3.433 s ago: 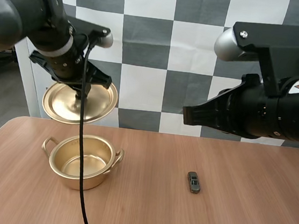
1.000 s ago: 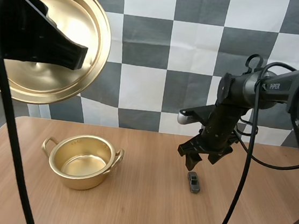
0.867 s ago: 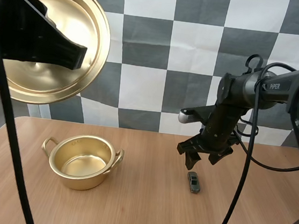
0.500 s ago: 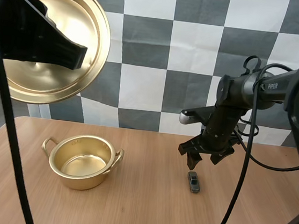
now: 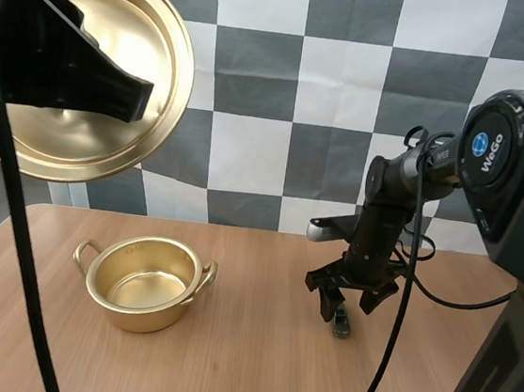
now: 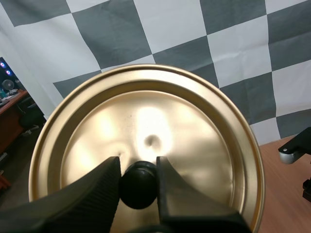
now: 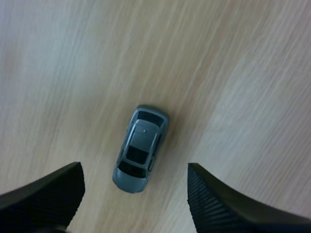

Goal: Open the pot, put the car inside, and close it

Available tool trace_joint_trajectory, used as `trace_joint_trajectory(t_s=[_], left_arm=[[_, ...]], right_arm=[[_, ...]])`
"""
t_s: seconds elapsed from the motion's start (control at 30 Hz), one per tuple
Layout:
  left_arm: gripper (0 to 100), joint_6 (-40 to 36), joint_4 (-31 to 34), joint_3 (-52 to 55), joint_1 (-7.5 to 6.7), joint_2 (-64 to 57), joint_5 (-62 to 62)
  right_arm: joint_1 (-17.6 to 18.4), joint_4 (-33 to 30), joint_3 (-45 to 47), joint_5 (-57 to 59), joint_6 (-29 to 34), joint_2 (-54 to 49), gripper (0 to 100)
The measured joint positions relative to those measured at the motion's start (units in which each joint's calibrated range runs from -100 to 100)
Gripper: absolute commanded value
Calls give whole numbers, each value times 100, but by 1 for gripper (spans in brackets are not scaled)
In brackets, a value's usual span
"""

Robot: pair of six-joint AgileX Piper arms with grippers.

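- While my left arm is raised high at the near left, the left gripper (image 6: 138, 180) pinches the black knob (image 6: 138, 190) of the gold lid (image 6: 194, 131) between its two fingers, and the lid hangs tilted well above the table (image 5: 242, 373).
- My right arm reaches out on the right side and bends downward, so the right gripper (image 5: 344, 309) points straight at the tabletop, just over the car (image 7: 141, 148).
- Its fingers (image 7: 46, 194) stand spread apart, one on each side of the car, neither touching it.
- Counted: one pot (image 5: 143, 287), one lid, one car, two grippers.
- The grey car sits on its wheels on the bare wood, right of the pot and well apart from it.
- The pot stands upright and uncovered on the left half of the table.
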Motion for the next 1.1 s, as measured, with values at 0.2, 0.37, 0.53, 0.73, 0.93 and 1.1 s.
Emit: trace_joint_trajectory(t_s=[0.2,0.37,0.53,0.73,0.93,1.1], left_arm=[[0,0,0,0,0,0,0],[0,0,0,0,0,0,0],[0,0,0,0,0,0,0],[0,0,0,0,0,0,0],[0,0,0,0,0,0,0],[0,0,0,0,0,0,0]], right_arm=[[0,0,0,-91,-38,251,100],[0,0,0,-197,-49,406,100],[0,0,0,-221,-49,510,100],[0,72,0,-688,-205,572,100],[0,84,0,-812,-281,572,100],[0,84,0,-848,-333,689,100]])
